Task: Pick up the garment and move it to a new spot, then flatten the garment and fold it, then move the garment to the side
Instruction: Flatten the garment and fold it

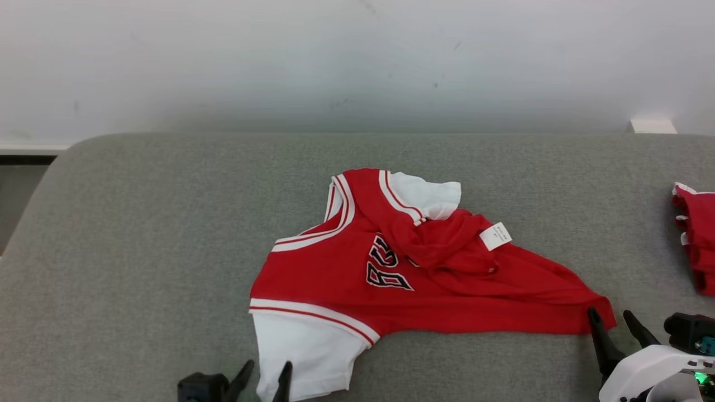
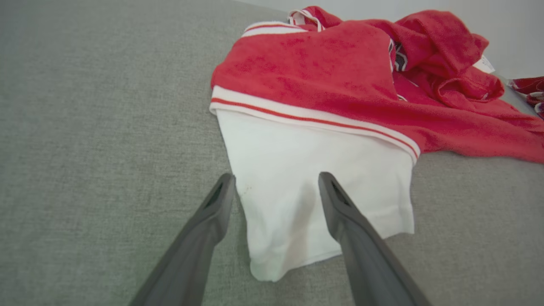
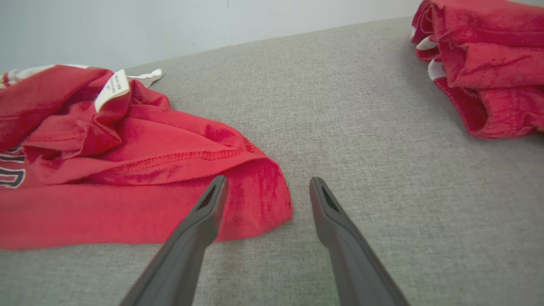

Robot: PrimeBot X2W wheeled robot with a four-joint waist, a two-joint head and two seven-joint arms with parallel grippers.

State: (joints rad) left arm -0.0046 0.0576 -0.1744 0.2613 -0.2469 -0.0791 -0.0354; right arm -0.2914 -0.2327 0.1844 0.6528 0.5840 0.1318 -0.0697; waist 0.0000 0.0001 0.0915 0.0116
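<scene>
A red jersey [image 1: 435, 279] with white sleeves lies crumpled near the middle of the grey fabric surface [image 1: 139, 234], its label [image 1: 495, 235] turned up toward 2 o'clock. The left hand [image 1: 268, 364] is at 7 o'clock from the jersey, fingers spread wide and empty, one on each side of the left edge of the white sleeve [image 2: 314, 178]. The right hand [image 1: 609, 312] is at 4 o'clock, also spread and empty, one finger over the red hem corner [image 3: 259, 199] and the other over bare surface. A second red garment [image 1: 698, 234] sits well apart at 3 o'clock.
</scene>
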